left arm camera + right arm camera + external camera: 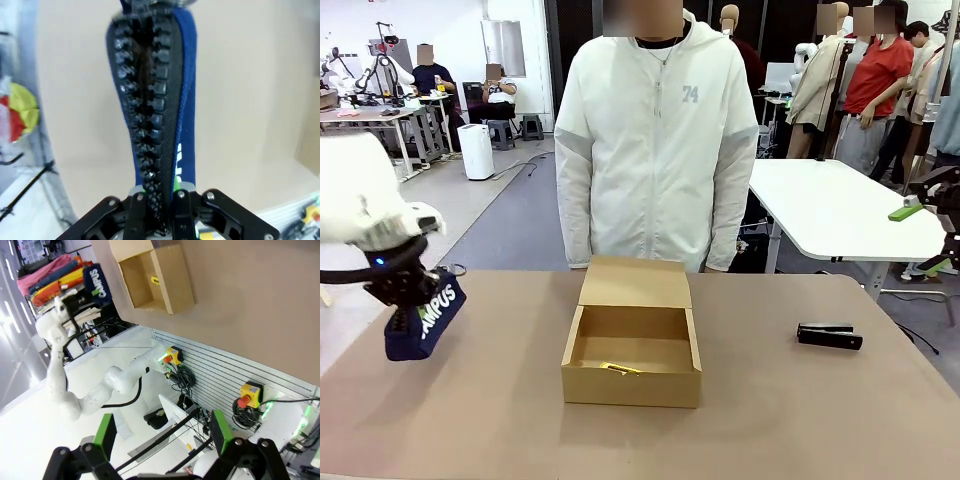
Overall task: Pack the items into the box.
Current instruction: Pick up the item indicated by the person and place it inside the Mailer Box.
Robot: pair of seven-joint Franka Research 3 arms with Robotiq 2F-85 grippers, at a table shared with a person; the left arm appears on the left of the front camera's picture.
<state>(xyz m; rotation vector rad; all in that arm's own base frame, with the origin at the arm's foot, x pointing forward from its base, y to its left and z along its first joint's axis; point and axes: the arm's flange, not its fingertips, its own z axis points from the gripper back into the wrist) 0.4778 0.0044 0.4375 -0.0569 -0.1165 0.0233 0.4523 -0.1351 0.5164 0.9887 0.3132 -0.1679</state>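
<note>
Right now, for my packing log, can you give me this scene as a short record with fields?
brown cardboard box: flap lid open
in box: slim yellow-and-black pen-like tool
left gripper: shut on navy fabric zip pouch lettered CAMPUS, left of box
right gripper: open, holding nothing
on table: small black stapler-like bar, right of box
not yet packed: pouch, bar

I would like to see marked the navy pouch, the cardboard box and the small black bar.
navy pouch (408, 342), front view, lower fabric beside the lettering.
cardboard box (630, 387), front view, near outer wall.
small black bar (829, 336), front view, middle of its body.
</note>
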